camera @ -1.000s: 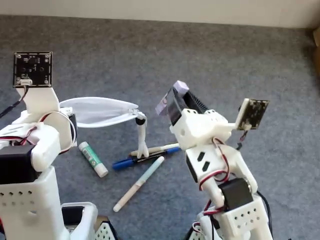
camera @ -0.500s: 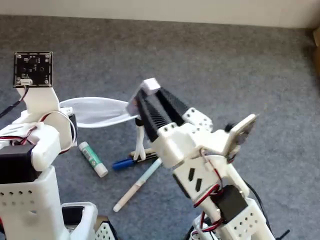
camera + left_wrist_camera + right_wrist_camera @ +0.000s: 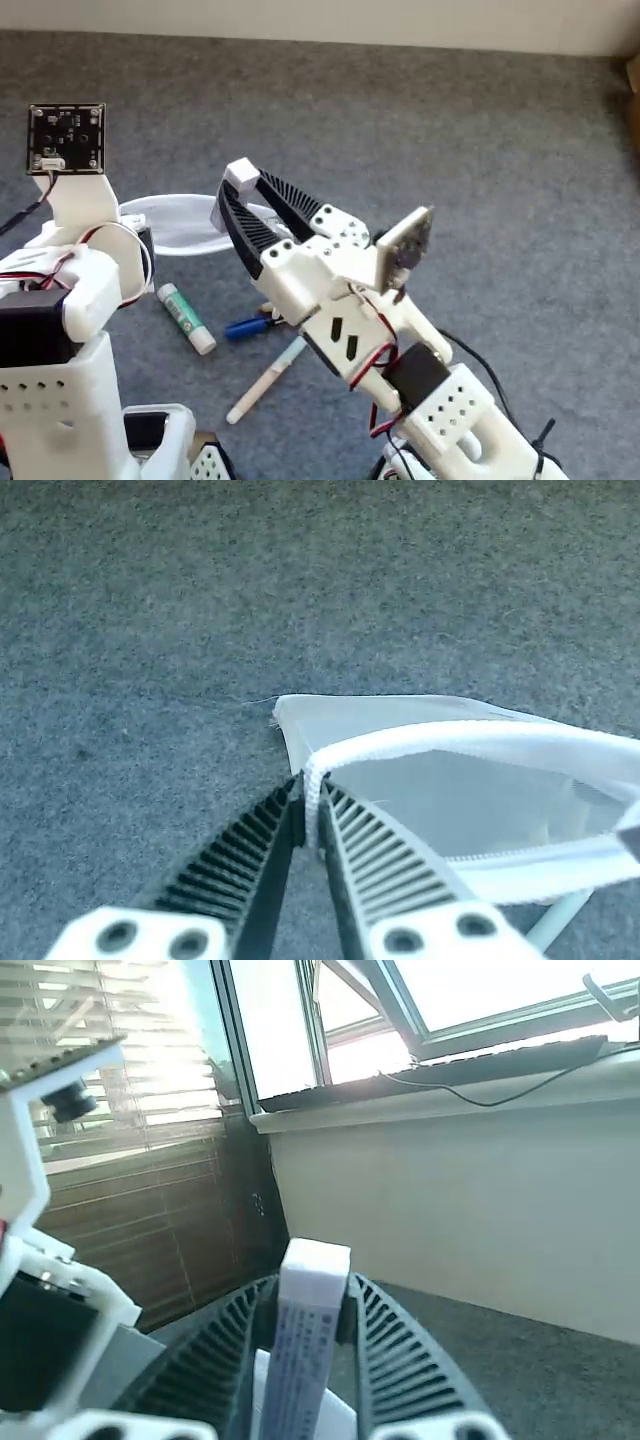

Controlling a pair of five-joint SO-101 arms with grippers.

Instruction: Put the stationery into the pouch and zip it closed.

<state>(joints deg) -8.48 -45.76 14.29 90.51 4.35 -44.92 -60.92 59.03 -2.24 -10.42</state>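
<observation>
The clear white pouch lies open on the grey carpet at the left. My left gripper is shut on the zipper rim at one end of the pouch, whose mouth gapes. My right gripper hangs over the pouch's right part, shut on a white eraser with a printed sleeve; the eraser stands upright between the ribbed black fingers. On the carpet lie a glue stick, a blue pen and a white pen, partly hidden by the right arm.
Grey carpet stretches to the back and right. The left arm's white body stands at the left front, with its camera board above. A wall, window and blinds show beyond the eraser in the right wrist view.
The right arm swung left and lowered with the eraser, from right of the pouch to above it. It now hides the pouch's right end and part of the pens. The left arm kept still.
</observation>
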